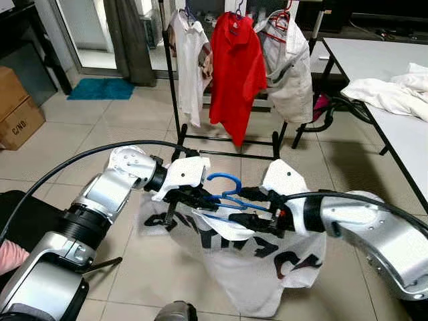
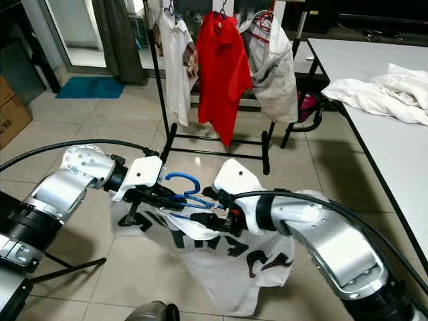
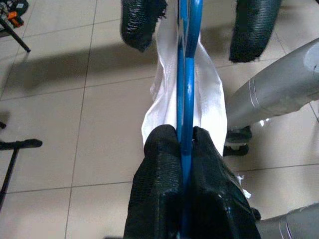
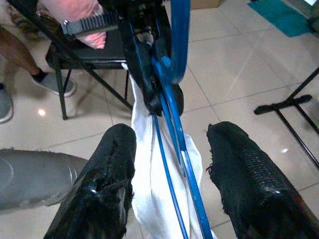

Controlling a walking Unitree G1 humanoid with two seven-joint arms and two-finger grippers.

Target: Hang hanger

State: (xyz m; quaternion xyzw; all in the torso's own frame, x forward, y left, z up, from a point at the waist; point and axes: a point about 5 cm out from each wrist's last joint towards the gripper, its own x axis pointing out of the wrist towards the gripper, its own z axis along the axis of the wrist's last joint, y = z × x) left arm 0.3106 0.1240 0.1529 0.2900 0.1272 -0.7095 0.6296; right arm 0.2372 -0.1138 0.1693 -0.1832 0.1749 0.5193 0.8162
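Observation:
My left gripper (image 1: 200, 198) is shut on the wire of a blue hanger (image 1: 224, 179), low over the tiled floor in front of me. A white T-shirt (image 1: 254, 267) with black and red lettering hangs from the hanger and sags toward the floor. My right gripper (image 1: 239, 207) faces the left one, open, with one finger on each side of the hanger wire and the shirt's neck. In the left wrist view the left gripper (image 3: 185, 137) pinches the blue wire. In the right wrist view the right gripper (image 4: 174, 132) straddles the hanger (image 4: 175, 129) with a gap on both sides.
A black clothes rack (image 1: 175, 80) stands ahead with a white shirt (image 1: 190, 60), a red polo (image 1: 237, 67) and a beige garment (image 1: 291, 73) on it. A white table (image 1: 408, 134) with crumpled white laundry (image 1: 394, 90) runs along the right. A cardboard box (image 1: 17, 107) sits far left. A person's feet (image 4: 45, 82) rest by a black chair.

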